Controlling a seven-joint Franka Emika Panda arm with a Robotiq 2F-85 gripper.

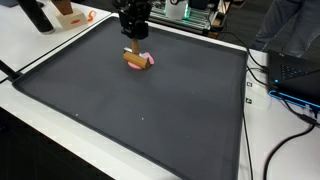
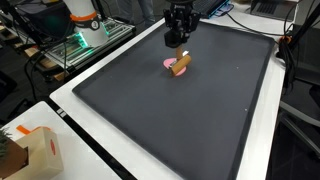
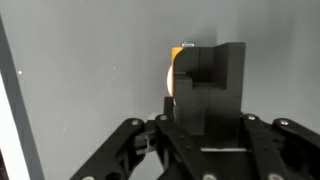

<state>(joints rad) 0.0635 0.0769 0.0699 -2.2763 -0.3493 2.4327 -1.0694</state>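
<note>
My gripper (image 1: 134, 44) hangs over the far part of a dark mat (image 1: 150, 120), seen in both exterior views, the gripper (image 2: 179, 44) again above the mat (image 2: 180, 120). Right under its fingertips an orange-tan roller (image 1: 136, 59) hangs from their grip with a pink piece (image 1: 149, 60) against it; both the roller (image 2: 182, 67) and the pink piece (image 2: 169, 63) show again. In the wrist view the black fingers (image 3: 205, 85) stand partly open, and the orange roller (image 3: 174, 75) peeks out past their left side. They hold it by its handle.
The mat lies on a white table (image 1: 40, 60). A laptop (image 1: 300, 75) and cables sit beside it. A cardboard box (image 2: 30, 155) stands at one corner, and an orange-and-white object (image 2: 82, 15) with a wire rack at the far edge.
</note>
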